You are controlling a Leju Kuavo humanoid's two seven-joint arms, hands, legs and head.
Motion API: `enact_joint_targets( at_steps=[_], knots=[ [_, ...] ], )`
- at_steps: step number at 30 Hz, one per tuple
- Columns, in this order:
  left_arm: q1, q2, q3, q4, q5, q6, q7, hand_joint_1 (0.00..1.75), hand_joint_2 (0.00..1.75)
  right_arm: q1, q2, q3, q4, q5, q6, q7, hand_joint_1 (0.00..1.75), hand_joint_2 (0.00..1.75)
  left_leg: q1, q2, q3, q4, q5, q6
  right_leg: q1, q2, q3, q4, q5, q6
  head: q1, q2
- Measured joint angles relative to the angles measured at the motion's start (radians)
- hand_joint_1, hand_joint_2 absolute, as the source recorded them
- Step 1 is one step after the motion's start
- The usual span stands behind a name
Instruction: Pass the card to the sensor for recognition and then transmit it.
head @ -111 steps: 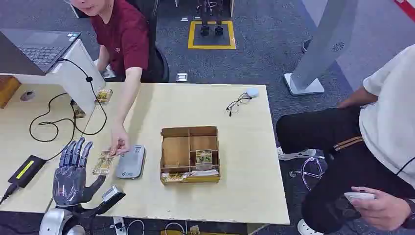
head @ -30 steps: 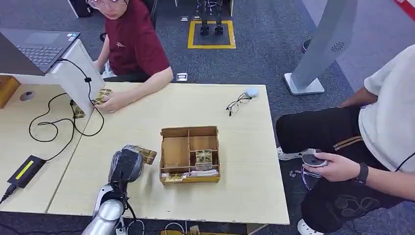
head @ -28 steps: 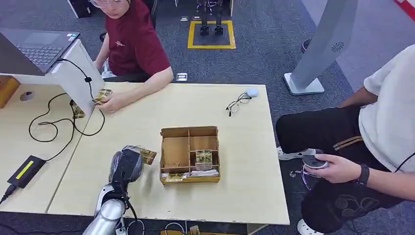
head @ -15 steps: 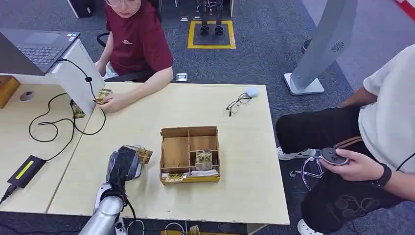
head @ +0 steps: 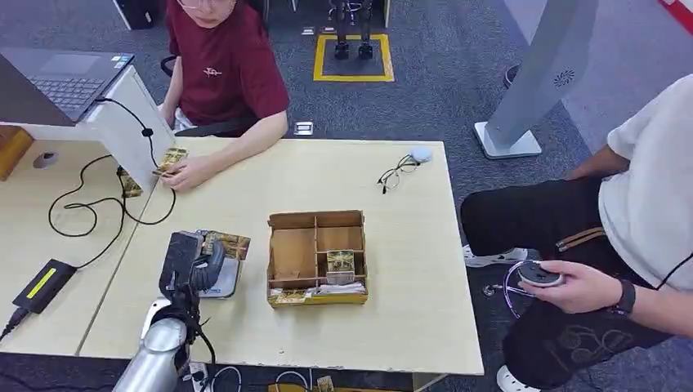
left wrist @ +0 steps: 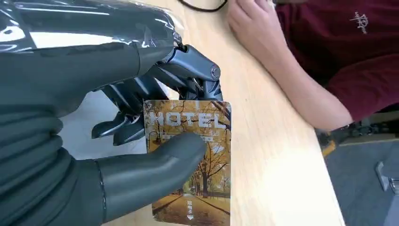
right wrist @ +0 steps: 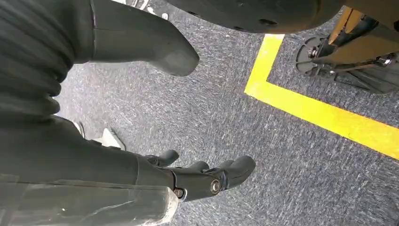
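Card (left wrist: 190,160) in hand: your robot's left hand (head: 194,260) pinches the hotel key card between thumb and dark fingers (left wrist: 141,101), low and left of centre in the head view, holding it flat just over the grey sensor (head: 222,279) on the table (head: 409,327), evidently so the reader can register it. In the left wrist view the thumb presses across the printed face while the fingers back it from the far side, a grip that looks firm enough for the hand-off you still have to make. Your right hand (right wrist: 207,176) hangs by the floor, fingers loosely apart and holding nothing. Just right of the sensor sits the wooden divided box (head: 317,257), with cards in its nearer compartments; keep the arm clear of its near wall. Farther up the table lie a pair of glasses (head: 398,171), and at upper left a black cable (head: 90,208) trails from a laptop stand (head: 122,122). A seated person's hand (head: 186,173) rests there on another card, the likely receiver.
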Motion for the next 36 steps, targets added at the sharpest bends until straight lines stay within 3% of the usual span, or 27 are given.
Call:
enact_joint_targets(
  at_steps=[10, 16, 36],
  knots=[
    [-0.011, 0.013, -0.016, -0.01, -0.158, 0.119, 0.034, 1.75, 1.75, 0.0, 0.0, 0.0, 0.0, 0.001, 0.008, 0.011, 0.0, 1.75, 0.0, 0.0, 0.0, 0.0, 0.0, 0.0, 0.0, 0.0, 0.0, 0.0, 0.0, 0.0, 0.0, 0.0],
    [-0.013, 0.016, -0.001, 0.055, -0.279, 0.212, 0.03, 1.75, 1.75, -0.001, 0.002, 0.0, 0.0, 0.005, 0.012, 0.013, 0.0, 1.75, 0.0, 0.0, 0.0, 0.0, 0.0, 0.0, 0.0, 0.0, 0.0, 0.0, 0.0, 0.0, 0.0, 0.0],
    [-0.028, 0.01, 0.048, 0.2, -0.352, 0.181, 0.042, 1.75, 1.75, -0.002, 0.006, 0.0, 0.0, 0.023, 0.016, 0.011, 0.0, 1.75, 0.0, 0.0, 0.0, 0.0, 0.0, 0.0, 0.0, 0.0, 0.001, 0.0, 0.0, 0.0, 0.0, 0.0]
  ],
)
